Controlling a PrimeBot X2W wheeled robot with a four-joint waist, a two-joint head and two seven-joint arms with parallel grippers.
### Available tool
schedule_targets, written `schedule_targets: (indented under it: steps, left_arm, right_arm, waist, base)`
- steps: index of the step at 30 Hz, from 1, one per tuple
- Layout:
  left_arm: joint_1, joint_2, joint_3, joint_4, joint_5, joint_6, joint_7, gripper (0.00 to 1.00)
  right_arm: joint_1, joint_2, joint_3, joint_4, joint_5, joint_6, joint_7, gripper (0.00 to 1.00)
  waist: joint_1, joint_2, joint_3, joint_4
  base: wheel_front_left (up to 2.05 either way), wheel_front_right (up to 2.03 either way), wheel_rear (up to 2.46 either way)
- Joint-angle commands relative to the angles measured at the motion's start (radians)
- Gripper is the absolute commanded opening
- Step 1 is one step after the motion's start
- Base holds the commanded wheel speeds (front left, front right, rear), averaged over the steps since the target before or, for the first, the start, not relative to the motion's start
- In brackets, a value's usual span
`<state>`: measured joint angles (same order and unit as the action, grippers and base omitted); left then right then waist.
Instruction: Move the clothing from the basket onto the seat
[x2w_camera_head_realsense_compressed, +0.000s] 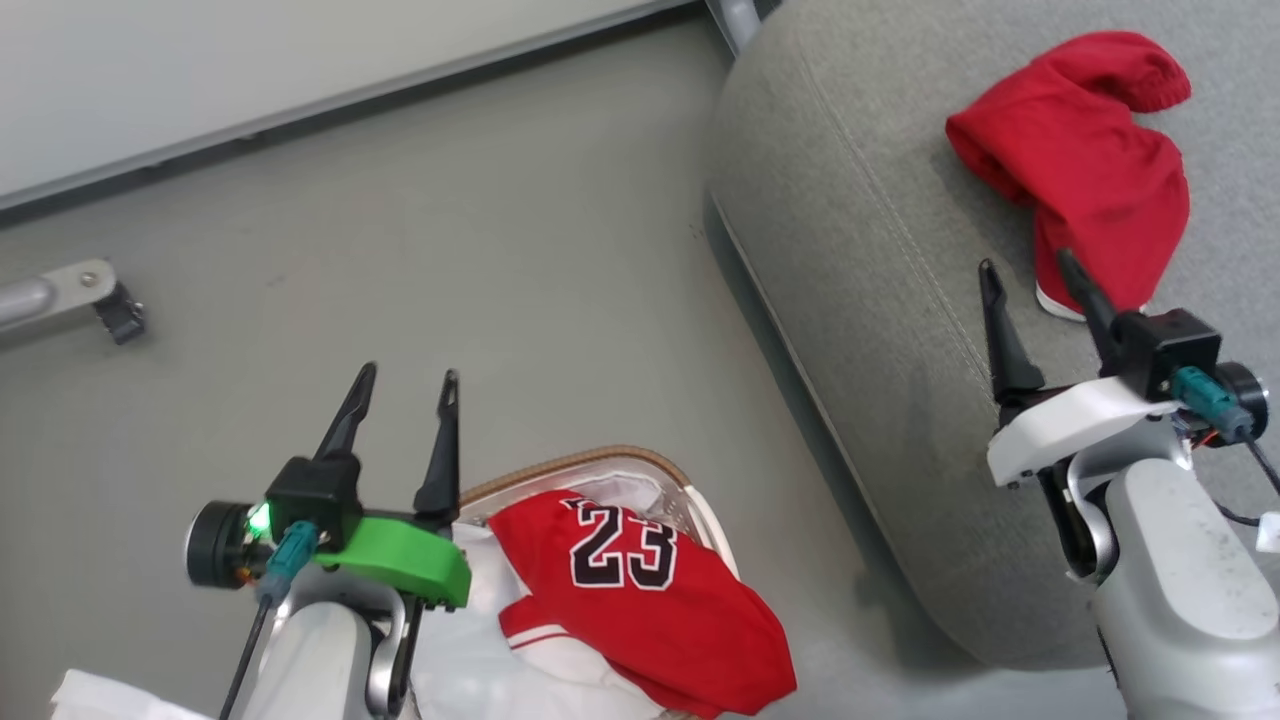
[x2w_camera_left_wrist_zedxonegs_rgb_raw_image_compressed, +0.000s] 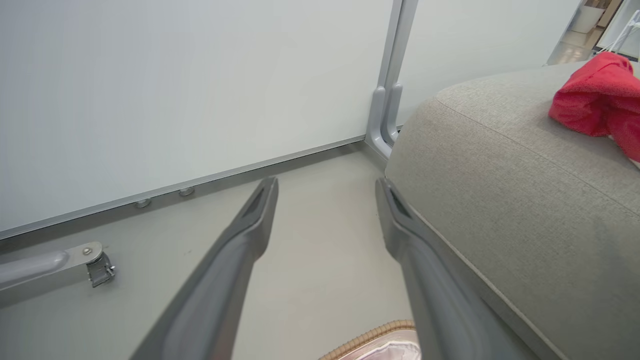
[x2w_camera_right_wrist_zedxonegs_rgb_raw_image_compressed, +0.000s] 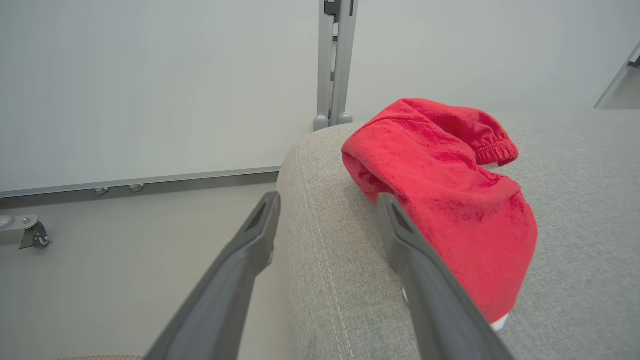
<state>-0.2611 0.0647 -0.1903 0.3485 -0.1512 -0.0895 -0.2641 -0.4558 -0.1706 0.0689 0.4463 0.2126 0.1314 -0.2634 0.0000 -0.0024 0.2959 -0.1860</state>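
Observation:
A plain red garment (x2w_camera_head_realsense_compressed: 1085, 165) with a white hem lies crumpled on the grey seat (x2w_camera_head_realsense_compressed: 860, 300); it also shows in the right wrist view (x2w_camera_right_wrist_zedxonegs_rgb_raw_image_compressed: 445, 200) and at the left wrist view's right edge (x2w_camera_left_wrist_zedxonegs_rgb_raw_image_compressed: 597, 102). My right gripper (x2w_camera_head_realsense_compressed: 1030, 270) hovers open over the seat just short of that garment, nothing between its fingers (x2w_camera_right_wrist_zedxonegs_rgb_raw_image_compressed: 260, 235). A red-and-white "23" jersey (x2w_camera_head_realsense_compressed: 630, 590) lies in the basket (x2w_camera_head_realsense_compressed: 600, 465), draped over its right rim. My left gripper (x2w_camera_head_realsense_compressed: 410, 385) stands open above the floor beside the basket's far left rim, empty.
A white wall panel with a metal base rail (x2w_camera_head_realsense_compressed: 300, 100) runs along the back. A metal post (x2w_camera_left_wrist_zedxonegs_rgb_raw_image_compressed: 385, 115) stands at the seat's far corner. A caster leg (x2w_camera_head_realsense_compressed: 100, 305) juts in at the left. White cloth (x2w_camera_head_realsense_compressed: 110, 700) lies at the bottom left.

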Motion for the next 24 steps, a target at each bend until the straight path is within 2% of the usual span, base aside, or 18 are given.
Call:
schedule_targets:
  steps: [1, 11, 18, 24]
  left_arm:
    - [0.029, -0.003, 0.024, 0.005, 0.009, 0.011, -0.001, 1.0]
    - [0.116, -0.011, 0.144, 0.05, 0.03, 0.045, -0.001, 1.0]
    - [0.197, -0.014, 0.218, 0.051, -0.001, 0.04, -0.001, 1.0]
    - [0.266, -0.014, 0.237, 0.032, -0.023, 0.052, 0.0, 1.0]
  right_arm:
    - [0.023, 0.009, 0.007, -0.007, 0.009, -0.001, -0.002, 1.0]
    - [0.102, 0.058, 0.068, 0.009, 0.016, -0.001, -0.002, 1.0]
    - [0.165, 0.074, 0.095, 0.016, 0.02, -0.001, -0.002, 1.0]
    - [0.209, 0.075, 0.101, 0.011, 0.027, -0.001, -0.002, 1.0]
  waist:
    - [0.0, 0.0024, -0.075, 0.072]
    - [0.0, 0.0024, -0.161, 0.176]
    - [0.0, 0.0024, -0.216, 0.188]
    - [0.0, 0.0024, -0.257, 0.178]
  base:
    - [0.0, 0.0, 0.0]
    - [0.0, 0.0, 0.0]
    - [0.0, 0.0, 0.0]
    - [0.0, 0.0, 0.0]
